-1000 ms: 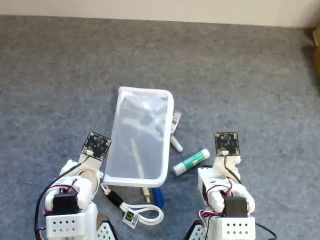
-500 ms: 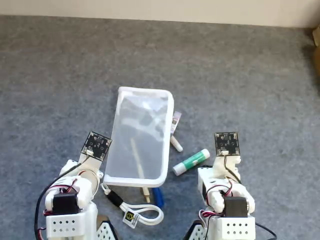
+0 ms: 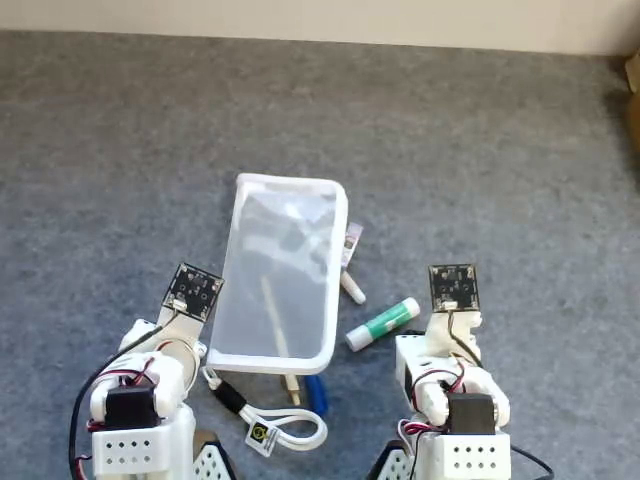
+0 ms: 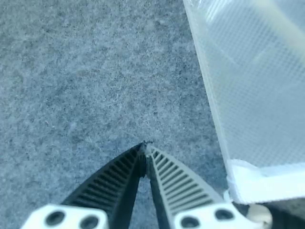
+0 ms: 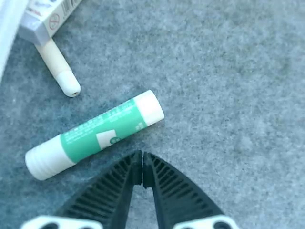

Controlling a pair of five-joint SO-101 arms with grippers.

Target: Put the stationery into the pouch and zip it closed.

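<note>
Nearest to the arms, both tools rest low over the grey counter (image 3: 500,150). The right tool (image 5: 142,157) has its jaws pressed together, with the tips just beside the glue stick (image 5: 95,133). The left tool (image 4: 144,148) is also closed on nothing, and it points at bare counter beside a corner of the pouch (image 4: 252,86).

I judge that the step in hand is to take the first piece of stationery, and the glue stick is the natural choice for the right arm. To do this well, the jaws should first open wide. Then they should come down across the green middle of the stick, not along its length, because a round body can roll away.

Close to the arm bases a white cord (image 3: 280,428) and a blue object (image 3: 316,392) lie near the pouch's near edge. A little farther, the glue stick lies flat and at a slant, green with white ends. Beyond it lies a white pen (image 5: 57,71) with a small box (image 5: 47,16) at its far end, both just beside the pouch. The pouch is a white, half-transparent mesh and lies flat between the arms. I cannot tell whether its zip is open.
</note>
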